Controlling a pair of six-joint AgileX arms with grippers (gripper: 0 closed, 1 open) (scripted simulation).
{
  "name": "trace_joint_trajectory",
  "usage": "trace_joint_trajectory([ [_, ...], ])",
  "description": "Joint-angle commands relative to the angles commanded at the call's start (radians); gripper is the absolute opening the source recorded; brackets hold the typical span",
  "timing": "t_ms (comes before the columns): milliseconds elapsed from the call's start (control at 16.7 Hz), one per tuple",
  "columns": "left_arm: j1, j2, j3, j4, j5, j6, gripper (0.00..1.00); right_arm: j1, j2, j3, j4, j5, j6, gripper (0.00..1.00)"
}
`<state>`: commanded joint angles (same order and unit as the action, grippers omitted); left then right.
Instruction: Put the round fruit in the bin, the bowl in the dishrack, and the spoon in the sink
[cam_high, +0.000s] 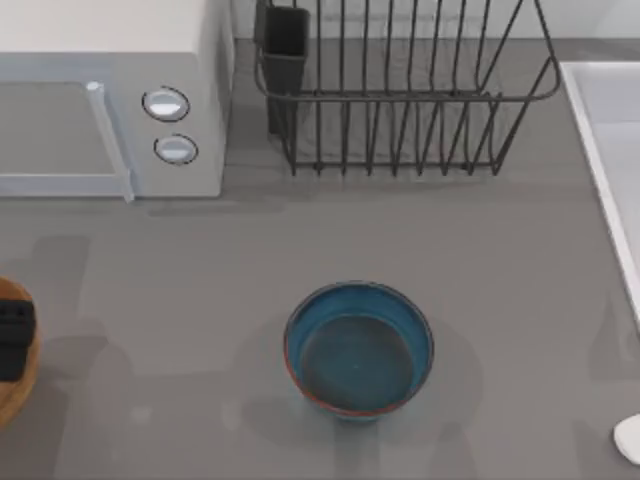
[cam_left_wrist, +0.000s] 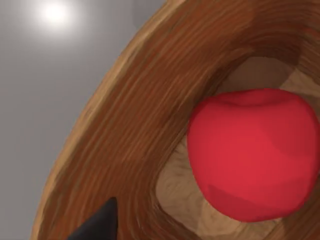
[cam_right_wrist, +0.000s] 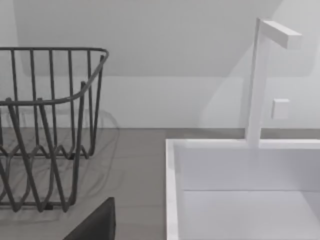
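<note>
The red round fruit (cam_left_wrist: 255, 155) lies on the floor of the wooden bin (cam_left_wrist: 130, 125), which sits at the table's left edge (cam_high: 12, 385). My left gripper (cam_high: 15, 340) hangs over the bin, open, and its dark fingertip (cam_left_wrist: 100, 225) is clear of the fruit. The blue bowl (cam_high: 358, 347) stands upright at the table's front middle. A white end of the spoon (cam_high: 630, 437) shows at the front right edge. The black wire dishrack (cam_high: 400, 95) stands at the back, with the sink (cam_high: 600, 130) to its right. My right gripper's fingertip (cam_right_wrist: 95, 225) faces the dishrack (cam_right_wrist: 45, 130) and sink (cam_right_wrist: 240, 190), holding nothing.
A white microwave (cam_high: 110, 100) with two round knobs fills the back left. A white faucet (cam_right_wrist: 260, 80) rises behind the sink. A black utensil cup (cam_high: 285, 50) hangs at the rack's left corner. Grey tabletop lies bare between the bowl and the rack.
</note>
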<state>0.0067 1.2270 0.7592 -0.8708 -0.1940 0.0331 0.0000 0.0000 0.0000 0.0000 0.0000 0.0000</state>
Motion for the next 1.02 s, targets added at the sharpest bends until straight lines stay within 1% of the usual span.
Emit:
trace_joint_trajectory([
  [240, -0.002, -0.282, -0.169, 0.196, 0.044, -0.008, 1.00, 0.000, 0.000, 0.000, 0.000, 0.000, 0.000, 1.00],
  [540, -0.003, -0.767, -0.419, 0.492, 0.100, -0.019, 1.00, 0.000, 0.000, 0.000, 0.000, 0.000, 0.000, 1.00],
  [720, -0.005, -1.015, -0.574, 0.673, 0.138, -0.025, 1.00, 0.000, 0.000, 0.000, 0.000, 0.000, 0.000, 1.00],
  [900, -0.006, -1.168, -0.702, 0.813, 0.175, -0.030, 1.00, 0.000, 0.000, 0.000, 0.000, 0.000, 0.000, 1.00],
  [1020, -0.006, -1.218, -0.750, 0.862, 0.191, -0.033, 1.00, 0.000, 0.000, 0.000, 0.000, 0.000, 0.000, 1.00],
])
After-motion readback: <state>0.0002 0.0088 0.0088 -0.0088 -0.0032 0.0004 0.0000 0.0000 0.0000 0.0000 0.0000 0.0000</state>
